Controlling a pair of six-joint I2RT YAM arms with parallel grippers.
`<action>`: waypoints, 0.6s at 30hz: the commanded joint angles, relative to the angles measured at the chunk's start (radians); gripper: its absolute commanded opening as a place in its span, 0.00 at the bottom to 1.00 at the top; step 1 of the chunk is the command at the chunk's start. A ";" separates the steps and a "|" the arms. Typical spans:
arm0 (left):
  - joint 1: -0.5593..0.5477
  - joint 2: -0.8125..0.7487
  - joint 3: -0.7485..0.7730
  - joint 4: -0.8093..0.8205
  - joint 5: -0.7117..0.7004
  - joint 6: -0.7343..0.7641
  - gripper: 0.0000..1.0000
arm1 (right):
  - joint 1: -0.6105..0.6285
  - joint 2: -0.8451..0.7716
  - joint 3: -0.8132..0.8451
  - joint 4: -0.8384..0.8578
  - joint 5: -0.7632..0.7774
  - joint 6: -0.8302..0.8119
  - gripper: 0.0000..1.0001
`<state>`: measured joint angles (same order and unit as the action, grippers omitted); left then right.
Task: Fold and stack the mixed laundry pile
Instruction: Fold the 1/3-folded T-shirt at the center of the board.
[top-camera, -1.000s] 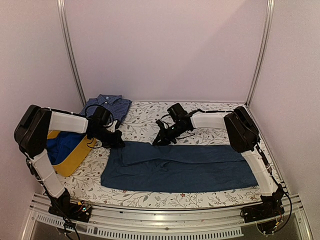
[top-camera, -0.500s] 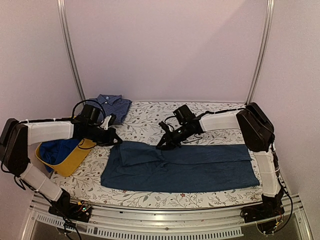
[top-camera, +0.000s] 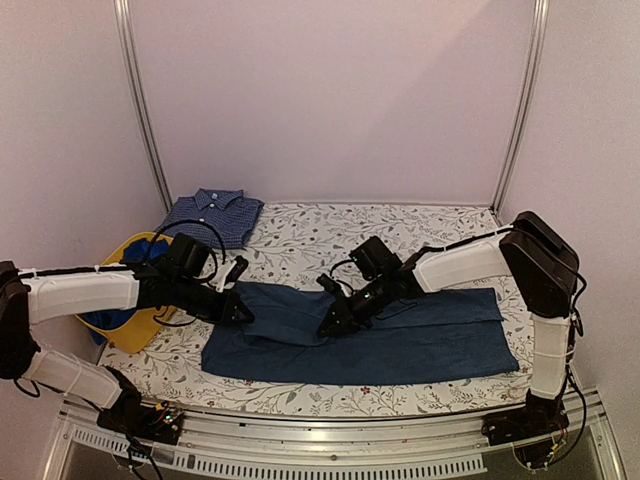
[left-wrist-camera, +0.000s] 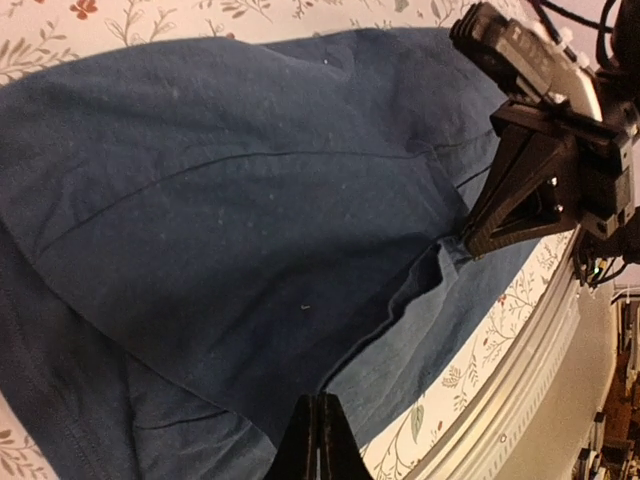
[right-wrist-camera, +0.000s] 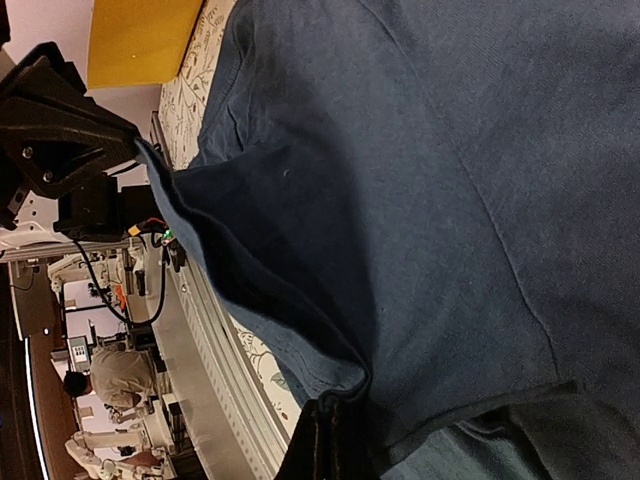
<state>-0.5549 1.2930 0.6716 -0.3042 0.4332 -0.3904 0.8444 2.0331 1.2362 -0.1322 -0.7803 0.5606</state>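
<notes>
A large dark navy-teal garment (top-camera: 400, 345) lies spread across the near half of the table. My left gripper (top-camera: 240, 312) is shut on the garment's folded-over edge (left-wrist-camera: 390, 310), which runs between the two grippers, and my right gripper (top-camera: 328, 325) is shut on the same edge farther right. The left wrist view shows the left jaws (left-wrist-camera: 322, 428) closed on cloth, with the right gripper (left-wrist-camera: 478, 238) ahead. In the right wrist view the right jaws (right-wrist-camera: 340, 418) pinch a bunched hem. A folded checked blue collared shirt (top-camera: 214, 213) sits at the far left. A royal-blue piece (top-camera: 108, 321) lies in the tub.
A yellow plastic tub (top-camera: 130, 332) stands at the table's left edge, under my left arm. The floral table cover (top-camera: 300, 240) shows beyond the garment. A metal rail (top-camera: 330, 440) runs along the near edge. Pale walls and two upright posts close in the back.
Both grippers have moved toward the near edge, dragging the navy garment's far left edge over the rest of the cloth. Both arms now reach higher and flatter.
</notes>
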 joint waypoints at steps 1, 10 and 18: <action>-0.078 0.033 0.027 -0.095 -0.078 -0.044 0.00 | 0.007 -0.066 -0.050 0.024 0.027 -0.011 0.00; -0.173 0.069 0.018 -0.150 -0.114 -0.144 0.00 | 0.016 -0.060 -0.083 0.025 0.021 -0.011 0.02; -0.146 0.162 0.070 -0.083 -0.209 -0.091 0.00 | 0.016 -0.021 -0.062 0.038 0.060 0.005 0.02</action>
<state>-0.7155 1.3930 0.6964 -0.4297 0.2775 -0.5068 0.8520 2.0006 1.1660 -0.1097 -0.7544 0.5613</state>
